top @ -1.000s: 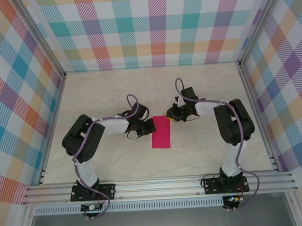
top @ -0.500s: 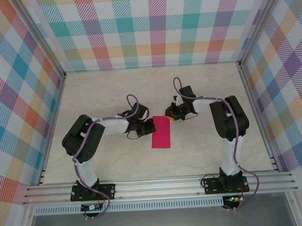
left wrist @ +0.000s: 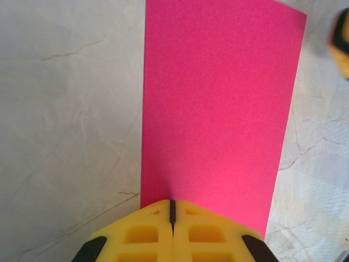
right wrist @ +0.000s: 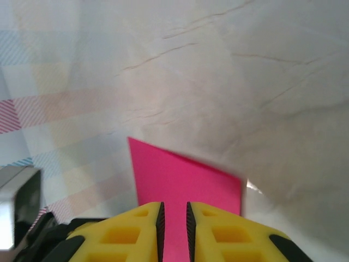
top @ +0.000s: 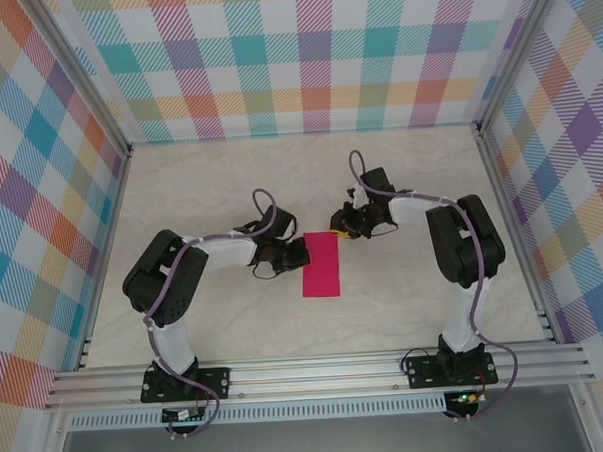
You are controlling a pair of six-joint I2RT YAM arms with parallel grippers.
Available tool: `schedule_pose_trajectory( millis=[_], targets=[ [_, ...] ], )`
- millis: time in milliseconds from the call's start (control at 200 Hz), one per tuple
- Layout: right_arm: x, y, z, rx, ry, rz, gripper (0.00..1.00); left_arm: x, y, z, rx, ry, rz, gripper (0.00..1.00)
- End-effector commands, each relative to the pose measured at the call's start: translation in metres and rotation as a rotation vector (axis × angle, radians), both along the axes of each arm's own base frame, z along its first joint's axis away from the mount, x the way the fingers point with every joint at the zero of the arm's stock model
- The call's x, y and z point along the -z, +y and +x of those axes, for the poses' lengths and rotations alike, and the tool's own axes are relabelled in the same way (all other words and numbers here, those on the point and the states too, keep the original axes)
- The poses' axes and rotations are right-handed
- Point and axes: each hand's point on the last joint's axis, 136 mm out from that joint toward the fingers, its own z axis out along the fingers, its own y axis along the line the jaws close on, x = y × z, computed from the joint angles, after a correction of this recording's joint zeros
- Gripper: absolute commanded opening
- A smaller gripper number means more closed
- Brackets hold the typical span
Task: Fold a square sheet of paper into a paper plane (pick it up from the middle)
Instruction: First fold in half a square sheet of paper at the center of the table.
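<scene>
Looks like we're in the early folding stage. The pink paper (top: 321, 264) is lying flat on the worktop (top: 210, 190), dead centre of the overhead frame, and it reads as a tall narrow rectangle rather than a square, so my guess is the first half fold is done and the nose corners are next.

The left fingers (left wrist: 172, 210) are shut tight with no gap at all. In the left wrist view they sit at the bottom of the frame, right on the near edge of the paper, which stretches away toward the top. They could be pinning that edge down or pinching it; I honestly can't tell which.

The right fingers (top: 339, 230) are at the paper's upper right corner in the overhead view. In the right wrist view they're parted by just a narrow slit, with pink showing through it and the corner just ahead, so they don't look clamped on anything.

The next move probably needs that corner lifted and brought diagonally to the centre line while the left side keeps the sheet from sliding.
</scene>
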Motion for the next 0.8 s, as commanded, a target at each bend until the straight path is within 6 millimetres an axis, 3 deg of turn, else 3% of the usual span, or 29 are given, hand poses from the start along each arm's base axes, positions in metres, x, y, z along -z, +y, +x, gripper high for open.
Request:
schedule_pose_trajectory(
  millis=[0, 240, 585, 795],
  targets=[
    [-0.015, -0.002, -0.022, -0.021, 0.014, 0.009, 0.22, 0.001, 0.013, -0.02, 0.012, 0.061, 0.065, 0.04],
    [-0.006, -0.007, -0.054, -0.016, 0.042, -0.027, 0.25, -0.03, 0.012, -0.011, 0.018, -0.012, 0.055, 0.18],
    [-0.015, -0.002, -0.073, -0.027, 0.036, -0.057, 0.26, -0.048, 0.019, -0.013, -0.011, -0.053, 0.036, 0.29],
    [-0.02, -0.009, -0.084, 0.009, 0.019, -0.066, 0.3, -0.054, 0.029, -0.015, -0.046, -0.049, -0.005, 0.36]
  ],
)
